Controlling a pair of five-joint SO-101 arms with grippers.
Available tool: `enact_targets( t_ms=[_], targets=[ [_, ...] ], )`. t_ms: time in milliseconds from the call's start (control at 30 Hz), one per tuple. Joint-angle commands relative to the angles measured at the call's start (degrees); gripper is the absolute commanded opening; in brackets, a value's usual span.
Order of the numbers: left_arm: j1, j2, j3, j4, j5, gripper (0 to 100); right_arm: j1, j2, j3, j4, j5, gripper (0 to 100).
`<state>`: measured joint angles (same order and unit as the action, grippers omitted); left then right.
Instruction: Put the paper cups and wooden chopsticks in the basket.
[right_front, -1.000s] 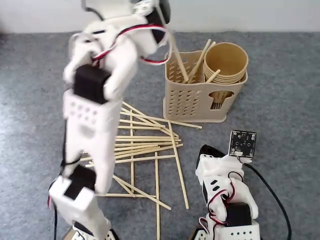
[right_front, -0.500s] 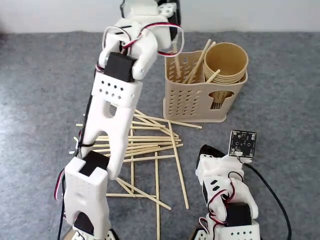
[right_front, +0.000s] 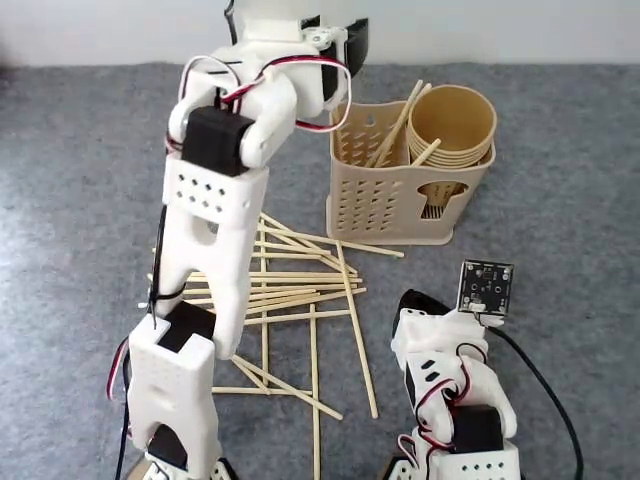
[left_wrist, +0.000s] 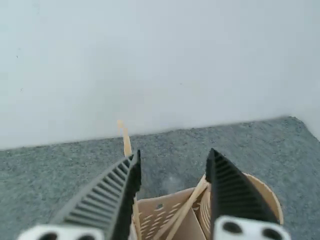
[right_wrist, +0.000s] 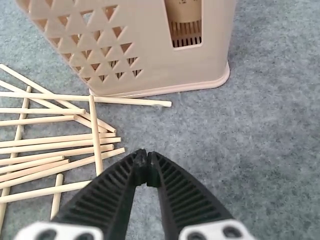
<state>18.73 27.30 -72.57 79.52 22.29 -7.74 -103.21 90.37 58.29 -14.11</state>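
Note:
A beige perforated basket (right_front: 385, 205) stands on the grey carpet. It holds a stack of paper cups (right_front: 452, 125) and a few wooden chopsticks (right_front: 395, 125). Many more chopsticks (right_front: 290, 290) lie scattered in front of it. My left gripper (right_front: 342, 42) hangs open above the basket's far left corner. In the left wrist view the left gripper (left_wrist: 174, 155) has nothing between its fingers, and one chopstick (left_wrist: 124, 140) stands beside a finger with its lower end in the basket (left_wrist: 165, 220). My right gripper (right_wrist: 146, 157) is shut and empty, low over the carpet in front of the basket (right_wrist: 135, 45).
The right arm (right_front: 450, 390) rests folded at the front right, with a small camera board (right_front: 485, 285) beside it. Loose chopsticks (right_wrist: 55, 150) lie close to the right gripper. A pale wall runs behind the basket.
The left arm swung down and right to the basket with a chopstick in its gripper, then opened; the chopstick now stands in the basket. The right arm has not moved.

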Motion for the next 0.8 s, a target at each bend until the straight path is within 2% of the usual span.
enact_targets(
  t_ms=[0,300,567,667,767],
  targets=[
    [-0.53,-0.79,-6.64,3.96,0.70,23,-0.04,-0.31,-0.18,-1.36,-0.62,1.0],
    [-7.21,-0.79,-23.87,21.45,0.70,22,-0.04,-0.31,0.44,-1.36,-0.62,1.0],
    [-24.44,-1.49,-22.81,21.36,0.79,22,-0.04,-0.31,0.35,-1.19,-0.35,1.0],
    [-26.99,-1.58,-18.51,21.36,0.79,22,-0.04,-0.31,0.35,-1.19,-0.35,1.0],
    [-27.16,-4.13,-10.15,21.36,0.62,16,-0.04,-0.31,0.35,-1.19,-0.35,1.0]
  ],
)
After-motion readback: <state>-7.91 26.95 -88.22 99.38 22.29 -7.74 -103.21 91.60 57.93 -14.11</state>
